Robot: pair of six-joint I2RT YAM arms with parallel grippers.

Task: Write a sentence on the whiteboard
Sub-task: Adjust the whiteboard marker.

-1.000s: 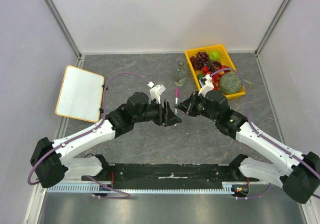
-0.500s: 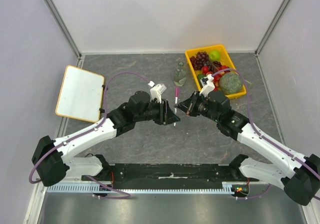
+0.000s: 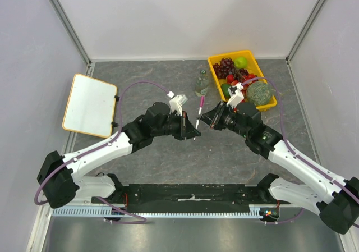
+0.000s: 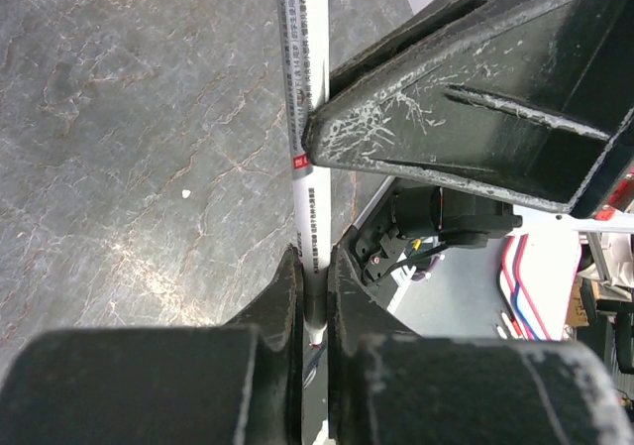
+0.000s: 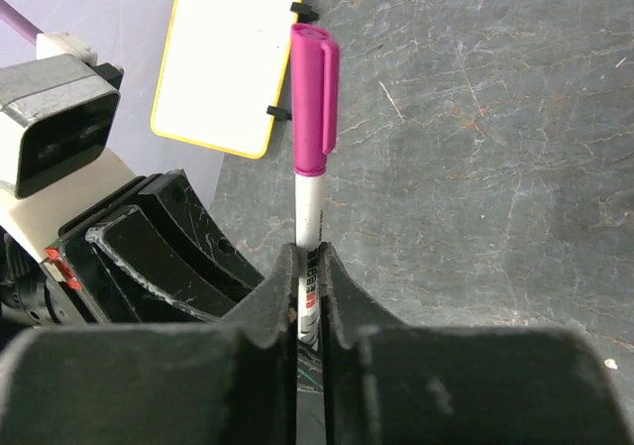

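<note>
left gripper [image 4: 315,267] clamped on the marker [image 4: 302,68] at its white barrel, right gripper [image 5: 309,262] pinching it too, magenta cap [image 5: 315,88] visible from right wrist but not left, blank whiteboard [image 3: 90,104] at nine o'clock

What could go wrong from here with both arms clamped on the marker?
1. The pink cap is on, and both sets of jaws pinch the marker by its white barrel, not the cap. Pulling apart may only drag the pen through one grip.
2. The left jaws seem to hold near the barrel's end, so it could pivot or slip if the right jaws let go.
3. The bottle stands close behind the cap; a swing could tip it.
</note>
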